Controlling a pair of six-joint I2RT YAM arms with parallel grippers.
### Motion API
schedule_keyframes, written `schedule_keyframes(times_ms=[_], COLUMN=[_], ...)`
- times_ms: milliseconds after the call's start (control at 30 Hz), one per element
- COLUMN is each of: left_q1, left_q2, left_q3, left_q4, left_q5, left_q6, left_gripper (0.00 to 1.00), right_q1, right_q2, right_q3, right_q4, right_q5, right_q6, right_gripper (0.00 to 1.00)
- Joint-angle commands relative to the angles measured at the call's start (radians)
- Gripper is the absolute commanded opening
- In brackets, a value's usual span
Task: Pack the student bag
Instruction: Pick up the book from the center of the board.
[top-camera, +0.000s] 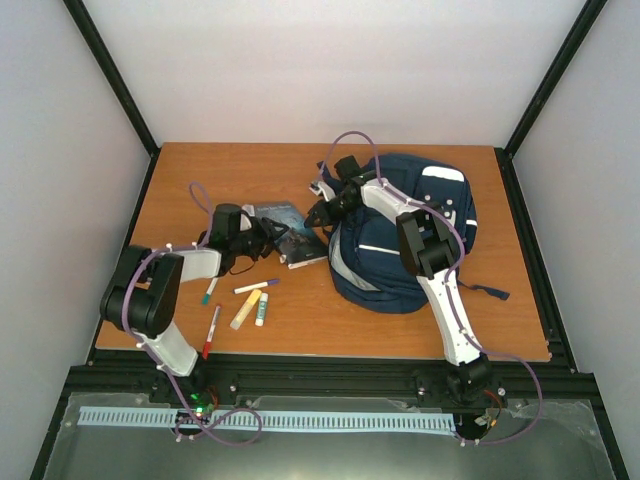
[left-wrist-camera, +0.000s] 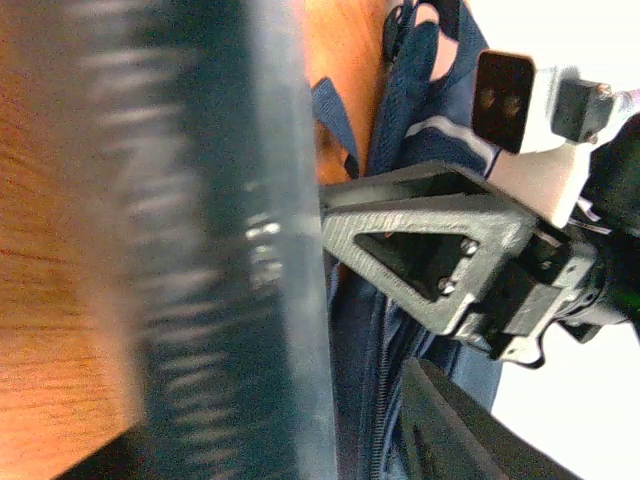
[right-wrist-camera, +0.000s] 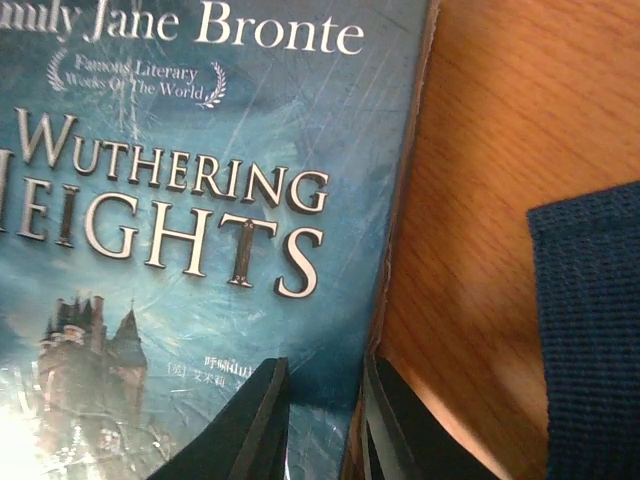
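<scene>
The student bag (top-camera: 400, 240) lies at the table's right middle, navy with white stripes; a corner of its fabric (right-wrist-camera: 590, 330) shows in the right wrist view. Left of it lies a blue book (top-camera: 295, 238), its cover reading "Wuthering Heights" (right-wrist-camera: 200, 200). My right gripper (top-camera: 318, 213) (right-wrist-camera: 325, 375) is shut on the book's edge beside the bag, one finger on the cover and the other under the edge. My left gripper (top-camera: 268, 238) stands at the book's opposite side. The blurred book (left-wrist-camera: 220, 250) fills part of the left wrist view, and it is between my two visible fingers (left-wrist-camera: 450, 430).
Several pens and markers lie on the wooden table (top-camera: 180, 190) near the left arm: a white marker (top-camera: 256, 286), a yellow one (top-camera: 245, 310), a small glue stick (top-camera: 261, 310) and a red pen (top-camera: 212, 330). A bag strap (top-camera: 490, 292) trails right.
</scene>
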Motion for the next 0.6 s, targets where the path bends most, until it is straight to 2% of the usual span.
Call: schedule_keyframes(times_ms=[0, 200, 400, 567], left_q1=[-0.029, -0.029, -0.029, -0.03], left_q2=[-0.115, -0.194, -0.238, -0.377], left_q3=[0.029, 0.024, 0.046, 0.066], left_q4=[0.08, -0.008, -0.089, -0.216], left_q5=[-0.016, -0.058, -0.065, -0.08], left_q6=[0.021, 0.059, 0.071, 0.146], left_gripper=[0.42, 0.19, 0.08, 0.02], right_q1=[0.064, 0.063, 0.051, -0.018], right_q2=[0.058, 0.015, -0.101, -0.304], right_q3=[-0.045, -0.047, -0.08, -0.151], right_q4=[-0.07, -0.07, -0.07, -0.056], right_q5=[-0.016, -0.009, 0.026, 0.046], right_q6=[-0.01, -0.013, -0.027, -0.075], right_gripper=[0.21, 0.23, 0.27, 0.34])
